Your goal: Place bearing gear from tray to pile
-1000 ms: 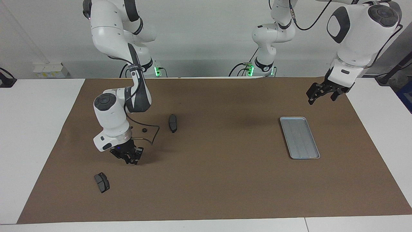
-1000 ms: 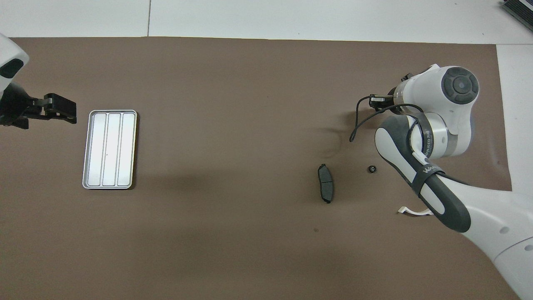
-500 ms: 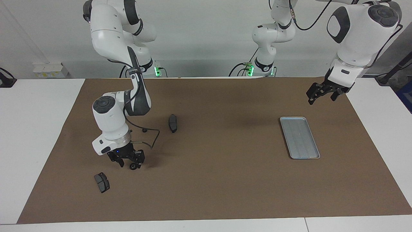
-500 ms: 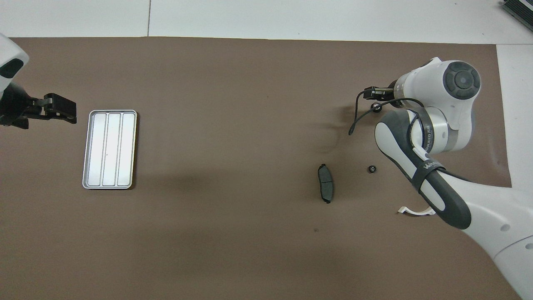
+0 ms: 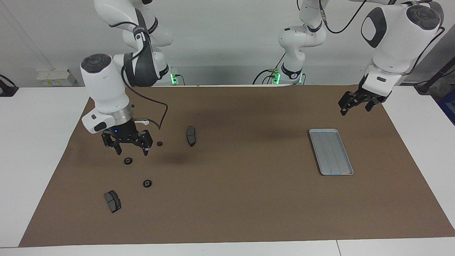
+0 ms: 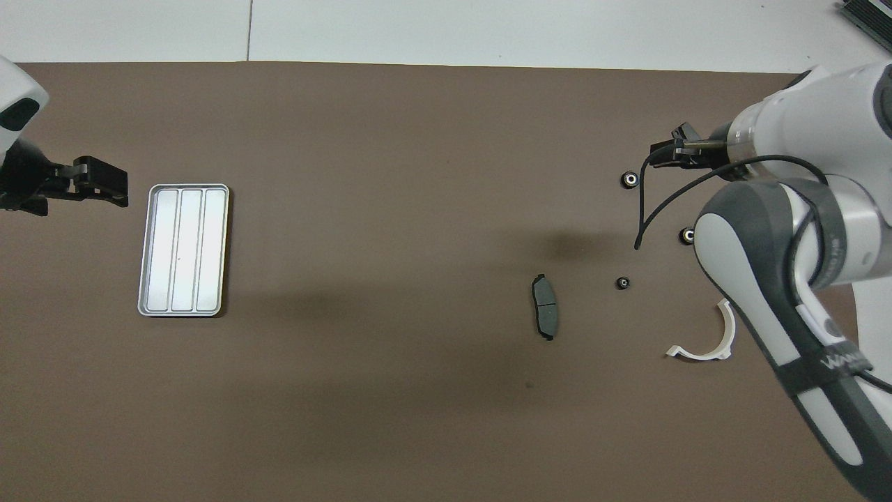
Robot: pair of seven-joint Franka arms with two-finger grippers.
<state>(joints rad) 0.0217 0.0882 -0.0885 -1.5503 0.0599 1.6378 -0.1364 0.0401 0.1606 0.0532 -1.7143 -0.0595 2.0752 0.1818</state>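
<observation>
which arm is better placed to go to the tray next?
Left. The left gripper hovers open beside the tray; the right gripper hangs over the bearing gears toward the right arm's end of the table.

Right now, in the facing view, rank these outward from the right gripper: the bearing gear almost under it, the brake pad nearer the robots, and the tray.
1. Bearing gear, on the mat almost under the right gripper.
2. Brake pad, toward the table's middle.
3. Tray, at the left arm's end.
</observation>
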